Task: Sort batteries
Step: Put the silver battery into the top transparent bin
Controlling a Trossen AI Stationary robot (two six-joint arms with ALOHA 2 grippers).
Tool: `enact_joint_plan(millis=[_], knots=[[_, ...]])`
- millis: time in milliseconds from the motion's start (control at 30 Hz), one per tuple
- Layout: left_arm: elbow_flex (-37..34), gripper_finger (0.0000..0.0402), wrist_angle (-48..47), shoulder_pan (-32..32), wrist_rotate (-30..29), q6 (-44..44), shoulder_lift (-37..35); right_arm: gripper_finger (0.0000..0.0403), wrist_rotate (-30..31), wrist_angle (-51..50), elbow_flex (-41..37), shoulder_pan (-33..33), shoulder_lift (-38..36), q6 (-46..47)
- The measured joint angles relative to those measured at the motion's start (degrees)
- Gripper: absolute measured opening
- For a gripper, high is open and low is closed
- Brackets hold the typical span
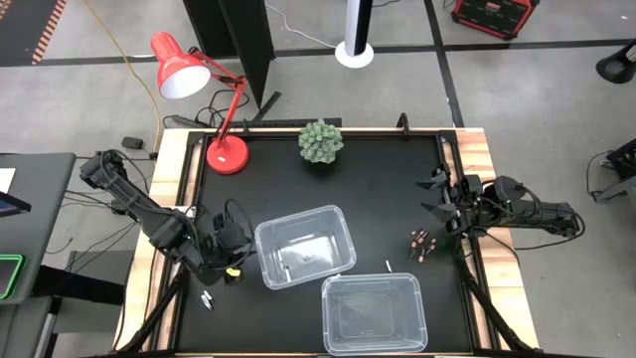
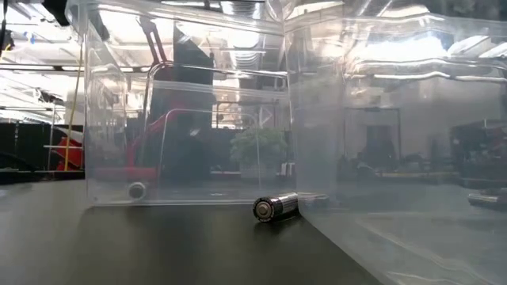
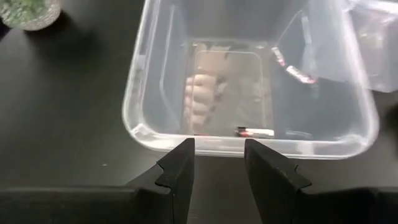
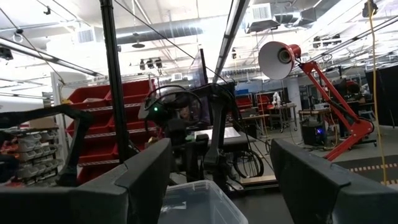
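Observation:
A clear plastic bin (image 1: 303, 244) stands mid-table with a battery (image 3: 255, 132) lying by its near wall and another (image 3: 292, 68) farther in. My left gripper (image 3: 217, 155) hangs open just outside the bin's left wall (image 1: 260, 249), tilted down toward it, with nothing between its fingers. A cluster of dark, copper-ended batteries (image 1: 420, 242) lies at the right, and a whitish one (image 1: 388, 266) near it. Two whitish batteries (image 1: 207, 298) lie at the near left. My right gripper (image 1: 433, 196) waits open at the right edge, pointing slightly upward.
A second clear bin (image 1: 373, 313) stands at the near edge, close beside the first. A red desk lamp (image 1: 224, 149) and a small green plant (image 1: 321, 141) stand at the far side. In the low view one battery (image 2: 275, 207) lies on the mat before the bins.

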Motion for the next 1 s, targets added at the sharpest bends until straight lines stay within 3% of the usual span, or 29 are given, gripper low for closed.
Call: enact_joint_plan(millis=[233, 400, 633, 1000], knots=[[3.01, 0.0134, -0.08, -6.13, 6.38, 2.36, 0.48, 0.0292, 0.02, -0.02, 0.00, -0.01, 0.02, 0.17], [2.98, 0.0134, -3.41, -10.56, 14.40, -5.57, 2.86, 0.0292, 0.02, -0.09, 0.00, -0.02, 0.02, 0.12], [2.90, 0.0134, -6.35, -13.79, 25.56, -16.45, 10.96, 0.0292, 0.02, -1.34, 0.00, -0.02, 0.00, -0.31], [2.88, 0.0134, -1.47, -16.41, 36.70, -17.07, 24.83, 0.0292, 0.02, -1.47, 0.00, -0.02, 0.00, -0.43]])
